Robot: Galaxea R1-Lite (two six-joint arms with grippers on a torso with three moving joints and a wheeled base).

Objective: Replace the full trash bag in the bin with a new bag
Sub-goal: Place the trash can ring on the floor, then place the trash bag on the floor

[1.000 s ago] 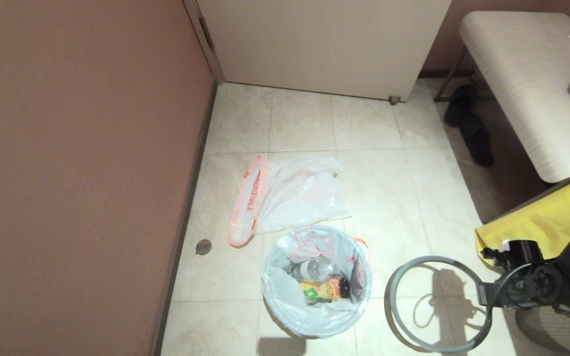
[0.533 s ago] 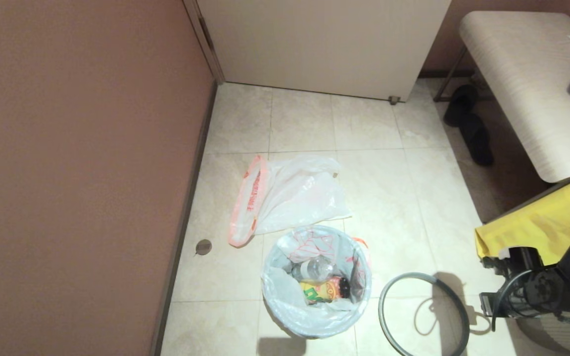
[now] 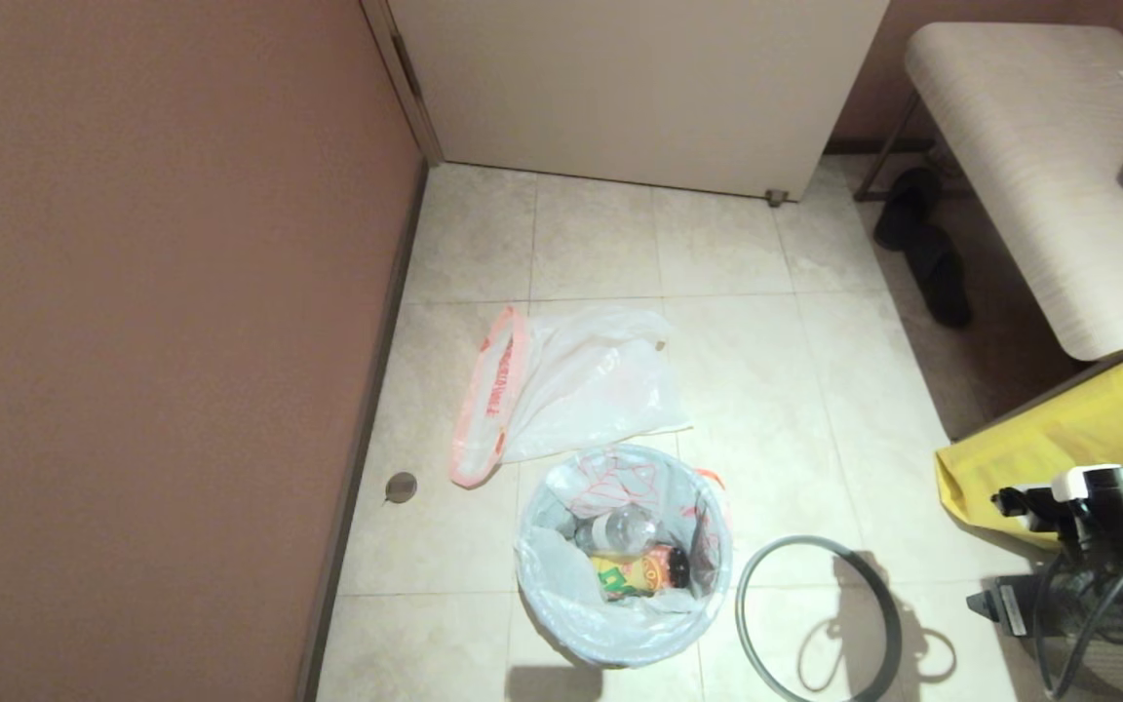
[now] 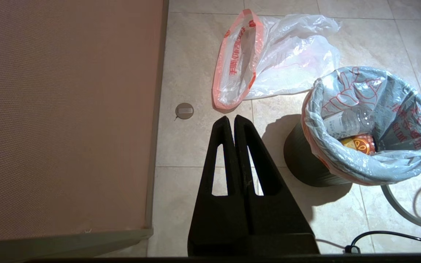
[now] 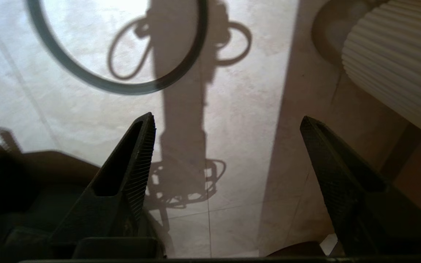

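The full trash bag (image 3: 620, 546) sits inside the bin (image 4: 305, 160), its mouth folded over the rim, with a clear bottle and a yellow packet inside. The bin's grey hoop (image 3: 815, 539) lies flat on the floor just right of the bin. The limp new bag (image 3: 581, 385) lies on the tiles behind the bin. My right gripper (image 5: 227, 118) hangs open and empty above the floor, near the hoop (image 5: 122, 87) but apart from it. My left gripper (image 4: 231, 117) is shut on nothing, left of the bin and short of the new bag (image 4: 287, 62).
A brown wall (image 3: 162, 341) runs along the left, with a floor drain (image 3: 402, 486) beside it. A white door (image 3: 639, 88) closes the far side. At the right are a bench (image 3: 1039, 166), black slippers (image 3: 927, 249) and a yellow fabric bag (image 3: 1059, 439).
The right gripper has let go of the grey hoop, which dropped flat onto the floor beside the bin. The right arm has risen. The bags have not moved.
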